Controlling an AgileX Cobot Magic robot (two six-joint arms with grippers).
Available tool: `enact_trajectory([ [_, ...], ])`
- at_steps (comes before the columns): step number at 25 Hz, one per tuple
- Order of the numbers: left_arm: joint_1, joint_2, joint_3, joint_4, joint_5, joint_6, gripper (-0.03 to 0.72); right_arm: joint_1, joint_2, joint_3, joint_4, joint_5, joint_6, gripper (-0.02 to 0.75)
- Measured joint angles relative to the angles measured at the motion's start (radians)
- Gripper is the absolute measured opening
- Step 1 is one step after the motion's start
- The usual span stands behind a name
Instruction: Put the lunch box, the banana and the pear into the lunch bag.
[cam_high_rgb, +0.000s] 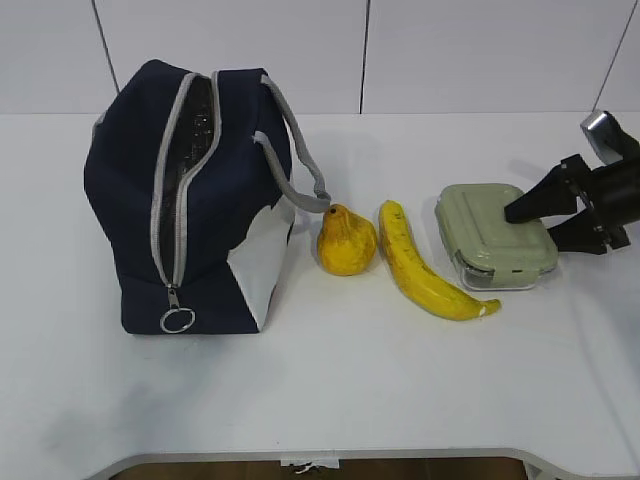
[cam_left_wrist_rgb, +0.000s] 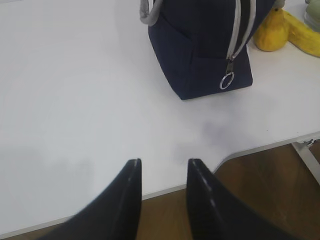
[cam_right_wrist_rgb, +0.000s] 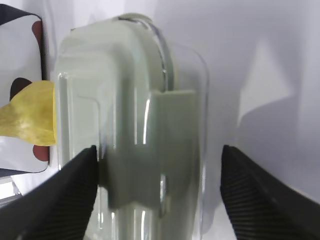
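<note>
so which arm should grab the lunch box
Right. The right gripper is open with its fingers either side of the lunch box. The left gripper hangs near the table's front edge, beyond the lunch bag.

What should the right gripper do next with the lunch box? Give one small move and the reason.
Probably close the right gripper on the lunch box: its open fingers already straddle the box's end, one touching, one apart, and the box rests on the table, not yet lifted.
</note>
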Motion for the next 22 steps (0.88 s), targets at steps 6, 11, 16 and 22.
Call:
enact_trajectory([
  [6, 0.0, 0.0, 0.0, 0.001, 0.0, 0.0, 0.24, 0.022, 0.0, 0.0, 0.0, 0.002, 0.006, 0.556],
  [11, 0.0, 0.0, 0.0, 0.002, 0.0, 0.0, 0.24, 0.023, 0.0, 0.0, 0.007, 0.015, 0.023, 0.452],
  [16, 0.0, 0.0, 0.0, 0.004, 0.0, 0.0, 0.24, 0.023, 0.0, -0.003, 0.013, 0.024, 0.032, 0.394],
  [22, 0.0, 0.0, 0.0, 0.004, 0.0, 0.0, 0.24, 0.023, 0.0, -0.002, 0.026, 0.026, 0.033, 0.382],
])
